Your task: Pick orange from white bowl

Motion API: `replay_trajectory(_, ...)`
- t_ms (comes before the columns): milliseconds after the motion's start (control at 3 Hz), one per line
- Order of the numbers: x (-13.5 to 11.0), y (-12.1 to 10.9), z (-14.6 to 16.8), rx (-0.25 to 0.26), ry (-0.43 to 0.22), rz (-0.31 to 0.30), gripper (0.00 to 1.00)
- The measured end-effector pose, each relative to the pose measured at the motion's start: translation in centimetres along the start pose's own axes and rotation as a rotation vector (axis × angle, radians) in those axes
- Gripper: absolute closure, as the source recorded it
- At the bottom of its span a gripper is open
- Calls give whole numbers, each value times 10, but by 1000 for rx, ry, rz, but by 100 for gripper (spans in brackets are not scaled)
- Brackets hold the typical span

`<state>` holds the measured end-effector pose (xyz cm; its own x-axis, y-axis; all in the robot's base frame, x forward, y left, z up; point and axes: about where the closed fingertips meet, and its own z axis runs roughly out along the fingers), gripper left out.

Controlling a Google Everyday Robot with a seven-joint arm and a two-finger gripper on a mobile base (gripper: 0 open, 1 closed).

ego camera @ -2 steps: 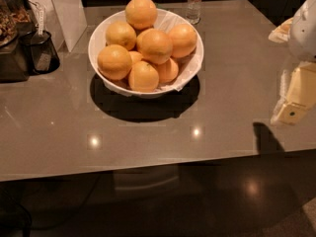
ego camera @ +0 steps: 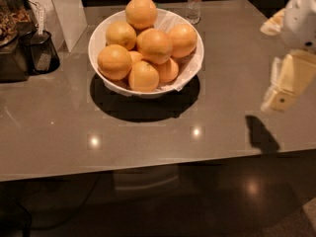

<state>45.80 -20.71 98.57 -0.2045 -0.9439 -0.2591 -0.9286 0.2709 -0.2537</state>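
Observation:
A wide white bowl (ego camera: 101, 38) with a crinkled white liner stands on the grey table (ego camera: 148, 132), back centre. Several oranges are piled in it; the topmost orange (ego camera: 141, 12) sits at the back and another orange (ego camera: 155, 46) lies in the middle. My gripper (ego camera: 282, 85) hangs at the right edge of the view, above the table and well to the right of the bowl. It holds nothing that I can see.
A clear water bottle (ego camera: 194, 3) stands just behind the bowl. A white upright panel (ego camera: 66, 11) and a dark container (ego camera: 42, 53) stand at the back left, beside a dark appliance (ego camera: 10, 43). The table's front edge runs across the lower view.
The view sits the same on the bowl and table. My gripper stays at the right edge, at about the same place.

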Motion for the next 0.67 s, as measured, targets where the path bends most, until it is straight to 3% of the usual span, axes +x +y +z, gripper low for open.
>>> replay_trajectory(667,-93,-71,27,-55,-211,-121,0)
